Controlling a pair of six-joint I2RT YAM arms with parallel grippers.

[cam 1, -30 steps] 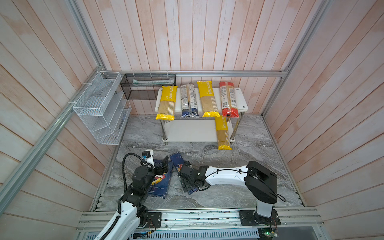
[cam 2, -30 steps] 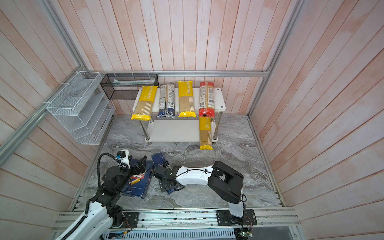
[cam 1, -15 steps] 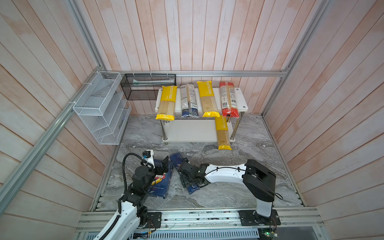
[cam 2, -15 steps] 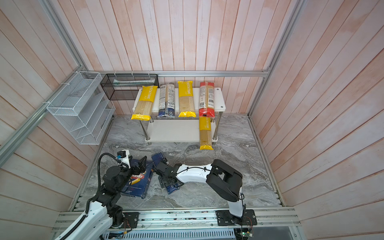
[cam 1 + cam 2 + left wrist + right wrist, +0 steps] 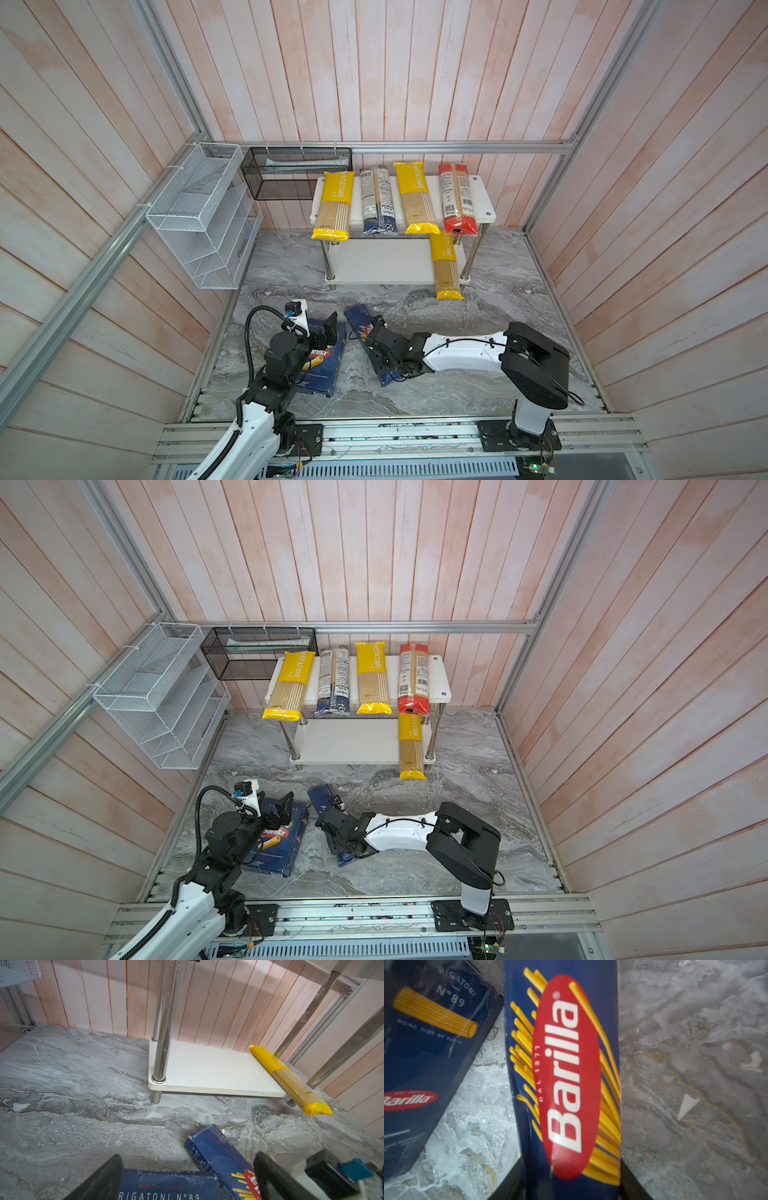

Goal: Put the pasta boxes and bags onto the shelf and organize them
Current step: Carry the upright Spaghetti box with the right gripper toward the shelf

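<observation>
Two dark blue Barilla pasta boxes lie on the marble floor: the wide rigatoni box (image 5: 324,370) (image 5: 278,845) (image 5: 166,1186) and the narrow spaghetti box (image 5: 359,320) (image 5: 322,796) (image 5: 564,1064). My right gripper (image 5: 374,338) (image 5: 571,1184) is closing on the spaghetti box, a finger at each long side. My left gripper (image 5: 318,328) (image 5: 187,1180) hangs open over the rigatoni box's far end. On the shelf (image 5: 484,199) the top board carries a yellow bag (image 5: 332,203), a dark-blue-ended bag (image 5: 376,199), another yellow bag (image 5: 415,195) and a red-ended bag (image 5: 455,199). A third yellow bag (image 5: 444,266) (image 5: 291,1080) overhangs the lower board's right end.
A white wire rack (image 5: 199,216) hangs on the left wall and a black mesh basket (image 5: 291,174) on the back wall beside the shelf. The lower board (image 5: 374,262) is bare left of the yellow bag. Wooden walls close in three sides; an aluminium rail (image 5: 374,432) runs along the front.
My right gripper's jaws have closed in from wide open towards the sides of the spaghetti box, and the arm has moved a little right with it. The left arm has not moved.
</observation>
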